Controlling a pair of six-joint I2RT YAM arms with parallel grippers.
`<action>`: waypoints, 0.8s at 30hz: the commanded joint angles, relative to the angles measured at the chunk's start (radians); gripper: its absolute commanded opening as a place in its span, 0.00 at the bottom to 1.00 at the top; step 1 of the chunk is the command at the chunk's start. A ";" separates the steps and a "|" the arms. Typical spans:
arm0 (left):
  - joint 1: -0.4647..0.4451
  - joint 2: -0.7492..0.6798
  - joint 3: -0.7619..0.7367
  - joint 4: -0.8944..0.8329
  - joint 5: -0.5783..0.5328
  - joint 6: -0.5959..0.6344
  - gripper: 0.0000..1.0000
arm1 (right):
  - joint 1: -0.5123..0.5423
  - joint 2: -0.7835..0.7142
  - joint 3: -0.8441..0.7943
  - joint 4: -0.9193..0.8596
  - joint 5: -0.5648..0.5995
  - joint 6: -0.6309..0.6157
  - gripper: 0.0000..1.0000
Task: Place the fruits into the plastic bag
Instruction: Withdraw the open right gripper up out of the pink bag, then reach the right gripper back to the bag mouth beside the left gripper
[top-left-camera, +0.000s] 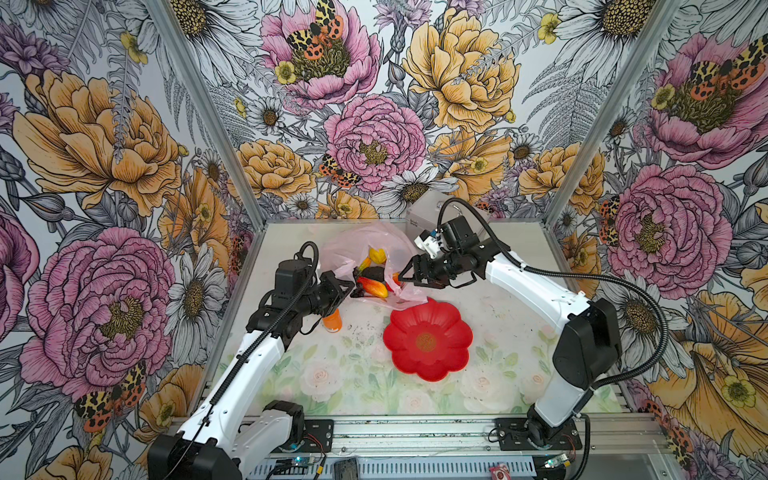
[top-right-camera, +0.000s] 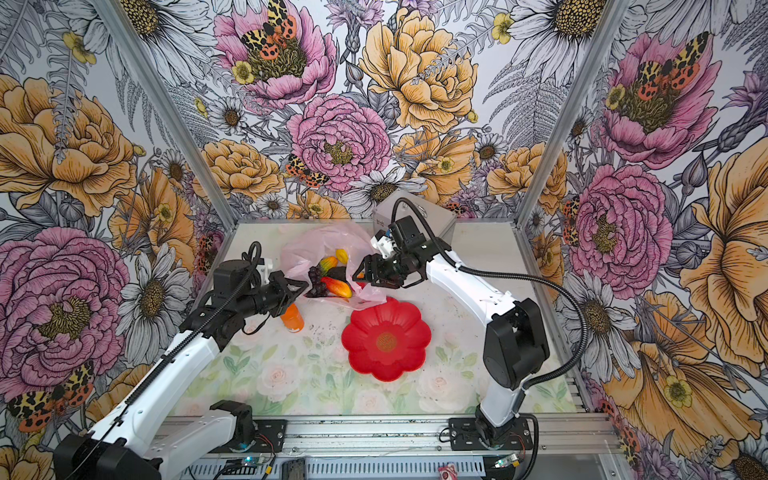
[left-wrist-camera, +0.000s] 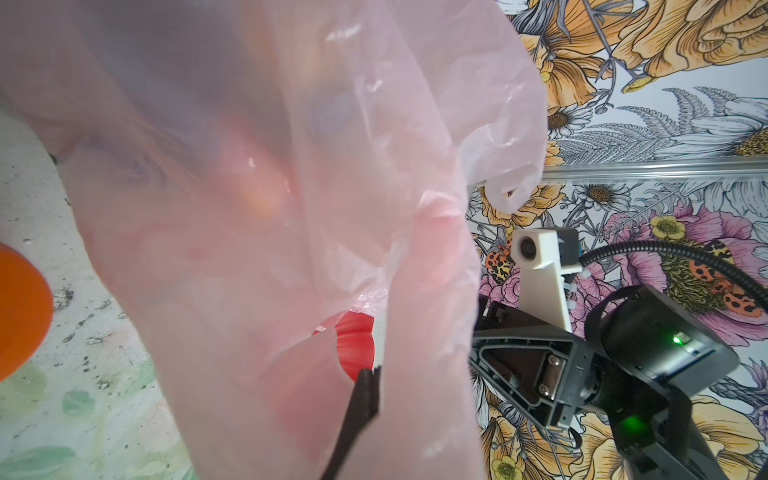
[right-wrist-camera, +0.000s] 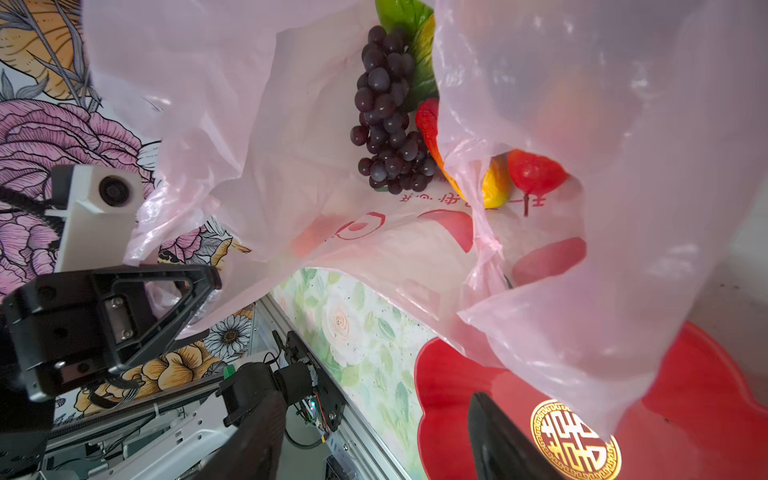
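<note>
Pink plastic bag (top-left-camera: 345, 249) lies mouth toward the red plate (top-left-camera: 415, 328).

Fruits (top-left-camera: 372, 286) lie in the plastic bag (top-left-camera: 345, 249), between the left pincer (top-left-camera: 352, 286) and right pincer (top-left-camera: 401, 279).

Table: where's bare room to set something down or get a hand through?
Free: front strip of the table between the red plate and the near rail; also the patch right of the plate, toward the right arm. Crowded: behind and left of the plate, where plastic bag, orange bottle, silver case, left gripper and right gripper bunch.
</note>
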 joint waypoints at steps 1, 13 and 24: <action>0.010 -0.022 -0.020 0.022 0.000 0.002 0.00 | 0.014 0.054 0.074 0.007 0.007 -0.020 0.71; 0.046 -0.039 -0.043 0.021 0.036 0.004 0.00 | 0.019 0.263 0.227 0.005 0.036 -0.039 0.69; 0.081 -0.067 -0.060 0.007 0.069 0.011 0.00 | 0.028 0.366 0.300 -0.069 0.127 -0.094 0.69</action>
